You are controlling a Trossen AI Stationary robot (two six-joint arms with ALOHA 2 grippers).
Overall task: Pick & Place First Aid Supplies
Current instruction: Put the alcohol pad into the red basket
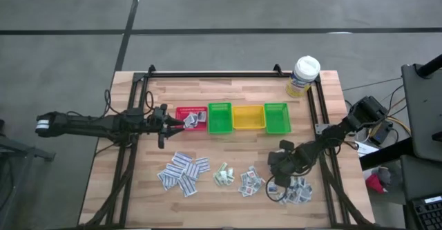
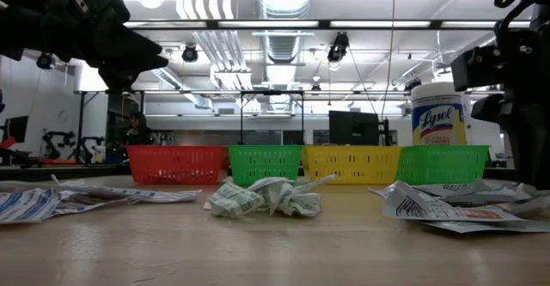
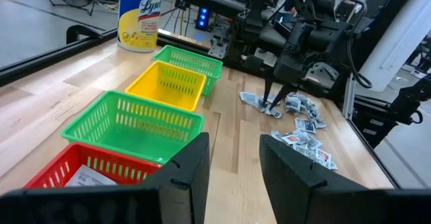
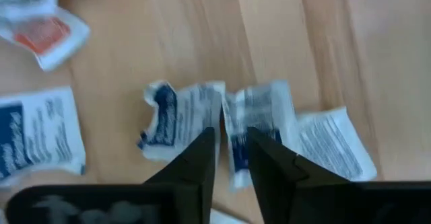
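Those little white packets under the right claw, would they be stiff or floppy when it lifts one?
Probably floppy: the packets under the right gripper look crumpled and creased. Likely very light too, being thin and flat. Lying flush on the table, they may slide rather than lift cleanly.

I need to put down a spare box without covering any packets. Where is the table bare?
Bare wood lies behind the bins, left of the Lysol bottle, and along the left edge beside the strip packets. The front right is crowded: packets lie under the right end effector.
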